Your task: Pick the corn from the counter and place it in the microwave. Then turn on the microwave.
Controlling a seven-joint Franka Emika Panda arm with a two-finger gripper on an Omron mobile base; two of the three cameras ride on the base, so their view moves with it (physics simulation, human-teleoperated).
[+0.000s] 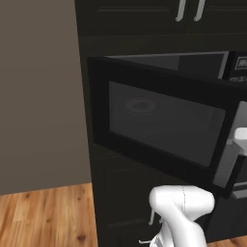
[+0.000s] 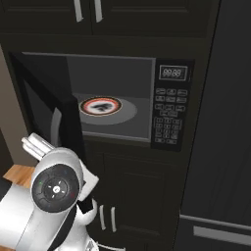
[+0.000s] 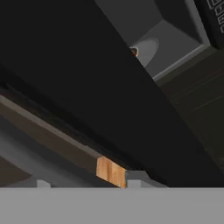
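A black built-in microwave (image 2: 117,98) stands with its door (image 1: 164,120) swung partly open. Something dark lies on the red-ringed turntable plate (image 2: 100,106); whether it is the corn cannot be told. The robot's hand is open, pressed close beside the door's edge.

White arm (image 1: 181,212) bent low, elbow raised, jaws open.

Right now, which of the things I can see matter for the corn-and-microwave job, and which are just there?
Job:
microwave, door open
turntable plate
keypad

Just there:
upper cabinets
lower cabinet
wood floor
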